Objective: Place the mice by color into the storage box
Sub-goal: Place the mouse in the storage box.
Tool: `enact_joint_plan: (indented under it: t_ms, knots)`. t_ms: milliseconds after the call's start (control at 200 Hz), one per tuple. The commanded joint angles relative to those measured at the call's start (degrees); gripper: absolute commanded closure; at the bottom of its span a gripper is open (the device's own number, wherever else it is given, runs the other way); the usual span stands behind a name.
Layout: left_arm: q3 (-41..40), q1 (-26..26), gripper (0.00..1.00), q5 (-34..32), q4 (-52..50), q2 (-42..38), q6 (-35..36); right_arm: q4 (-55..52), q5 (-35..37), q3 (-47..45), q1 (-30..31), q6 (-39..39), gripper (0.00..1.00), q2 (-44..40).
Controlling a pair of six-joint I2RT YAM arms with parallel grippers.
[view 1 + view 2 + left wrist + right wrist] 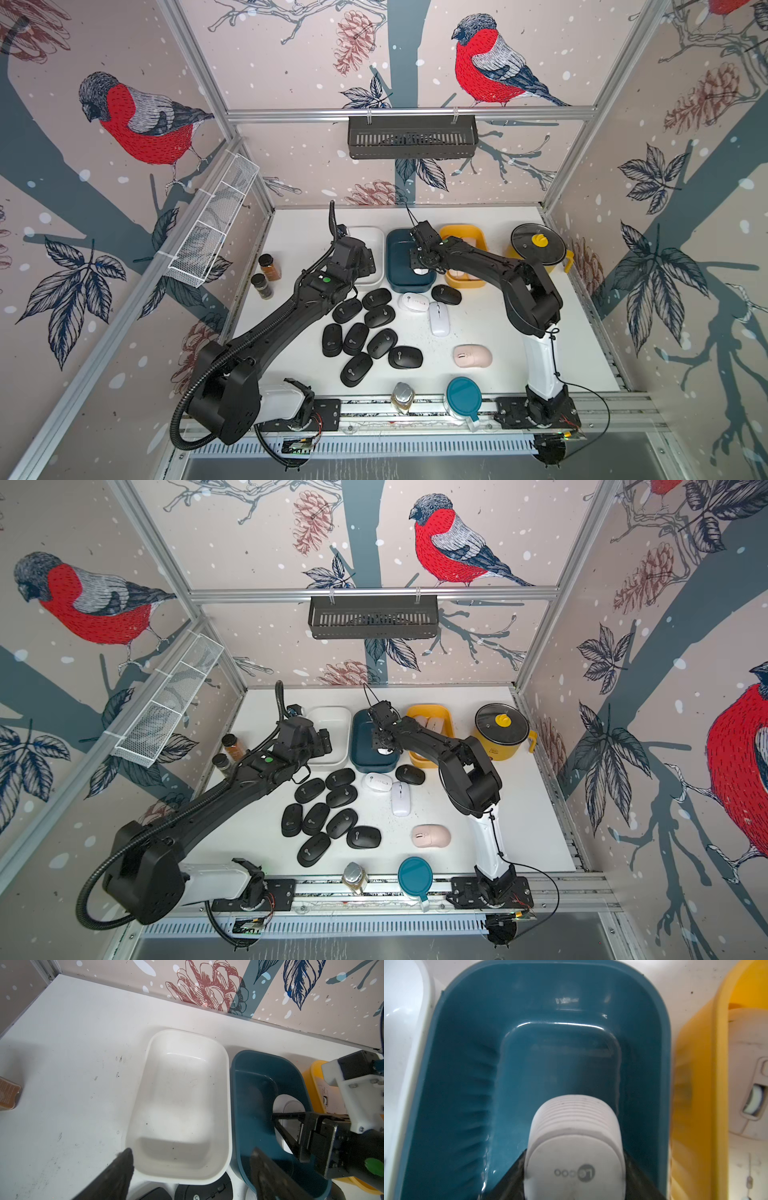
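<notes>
Walls: beige wallpaper, red bullfinches, pinecones. Silver aluminium frame rail. Black slotted hanging shelf. White wire-mesh basket. White tabletop.

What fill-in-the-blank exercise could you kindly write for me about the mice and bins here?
The right gripper is shut on a ___ mouse over the teal bin.
The white bin below the open left gripper holds ___ mice.
Pink mice lie in the ___ bin.
Missing words: white; no; yellow.
</notes>
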Motion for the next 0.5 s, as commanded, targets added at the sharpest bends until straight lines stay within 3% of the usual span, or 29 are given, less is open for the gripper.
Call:
enact_joint_plan:
  t_ms: [0, 495]
  knots:
    - [0.05, 0.05, 0.13, -0.08, 1.51, -0.11, -0.98, 0.75, 0.3, 0.35, -0.07, -0.7, 0.41, 0.58]
    - [0.44, 0.04, 0.13, 0.06, 0.68, -0.45, -1.54, 0.35, 0.4, 1.01, -0.08, -0.28, 0.41, 1.12]
